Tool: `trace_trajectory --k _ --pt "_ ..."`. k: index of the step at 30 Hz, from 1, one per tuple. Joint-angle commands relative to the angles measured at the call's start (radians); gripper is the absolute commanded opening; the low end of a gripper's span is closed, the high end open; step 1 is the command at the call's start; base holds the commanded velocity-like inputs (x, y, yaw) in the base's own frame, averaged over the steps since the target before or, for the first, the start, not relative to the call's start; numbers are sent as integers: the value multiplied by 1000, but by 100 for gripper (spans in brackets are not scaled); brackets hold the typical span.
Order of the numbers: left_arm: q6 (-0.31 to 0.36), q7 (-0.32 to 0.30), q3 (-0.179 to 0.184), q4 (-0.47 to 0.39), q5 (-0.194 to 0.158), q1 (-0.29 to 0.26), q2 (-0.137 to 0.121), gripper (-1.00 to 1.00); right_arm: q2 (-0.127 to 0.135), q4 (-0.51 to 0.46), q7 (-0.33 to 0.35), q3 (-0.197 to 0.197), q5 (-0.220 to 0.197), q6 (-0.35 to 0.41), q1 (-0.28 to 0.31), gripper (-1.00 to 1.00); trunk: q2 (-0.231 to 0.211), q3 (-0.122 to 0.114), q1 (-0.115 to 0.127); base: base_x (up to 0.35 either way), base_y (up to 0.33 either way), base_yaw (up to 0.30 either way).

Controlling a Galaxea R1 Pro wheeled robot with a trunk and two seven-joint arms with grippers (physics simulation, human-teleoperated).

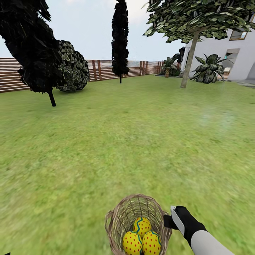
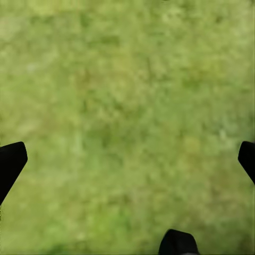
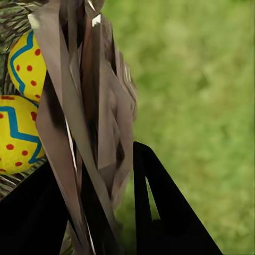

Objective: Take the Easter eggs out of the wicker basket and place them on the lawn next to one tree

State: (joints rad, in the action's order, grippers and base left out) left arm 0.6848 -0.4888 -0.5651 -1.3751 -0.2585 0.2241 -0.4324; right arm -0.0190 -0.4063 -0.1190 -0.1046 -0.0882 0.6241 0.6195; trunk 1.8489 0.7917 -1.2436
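At far left in the head view stands a dark, leaning conical tree (image 1: pixel 30 46) with a round, mottled bush (image 1: pixel 72 67) just beside it, in front of a brown slatted fence (image 1: pixel 10 76). A second dark narrow tree (image 1: pixel 120 39) rises farther right along the fence. The lawn (image 1: pixel 117 141), bright green and blotchy, spreads from the fence to the near edge.

At the near edge, right of centre, sits the wicker basket (image 1: pixel 117 221): tan open weave, bucket-shaped, its lower part cut off by the frame. Inside lie the three Easter eggs (image 1: pixel 141 225), yellow with red dots and a blue-green zigzag, packed touching one another; the two nearer ones are partly cut off.

The right gripper (image 1: pixel 169 220) is at the basket's right rim. In the right wrist view its black fingers (image 3: pixel 159 202) straddle the basket wall (image 3: pixel 85 106), one finger inside and one outside, closed onto the weave; two eggs show just beyond the wall, partly hidden by it.

In the left wrist view the left gripper (image 2: pixel 127 159) hangs over blurred grass, its dark fingertips (image 2: pixel 10 162) far apart at the frame edges, holding nothing.

Far right, the tree (image 1: pixel 189 58) with a straight grey-brown trunk and broad leafy crown stands well apart from the basket, near a broad-leaved plant (image 1: pixel 209 69) and a white house (image 1: pixel 233 53).
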Motion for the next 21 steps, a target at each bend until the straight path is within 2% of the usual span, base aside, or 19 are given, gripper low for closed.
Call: trace_trajectory --k 1,10,11,21 --pt "7 -1 -1 -1 -5 0 0 100 -1 -2 -8 -3 -10 3 0 -100 -7 -3 4 0 0 0" --pt "7 0 -1 -1 -5 0 0 100 -3 -3 -8 -1 -11 3 0 -100 -70 -31 38 0 0 0" --pt "7 0 -1 -1 -5 0 0 100 1 -5 50 -4 -11 3 0 -100 -77 -34 42 0 0 0" --pt "7 1 -1 -1 -5 0 0 100 2 -5 67 -6 -11 9 0 -100 -147 -65 81 0 0 0"
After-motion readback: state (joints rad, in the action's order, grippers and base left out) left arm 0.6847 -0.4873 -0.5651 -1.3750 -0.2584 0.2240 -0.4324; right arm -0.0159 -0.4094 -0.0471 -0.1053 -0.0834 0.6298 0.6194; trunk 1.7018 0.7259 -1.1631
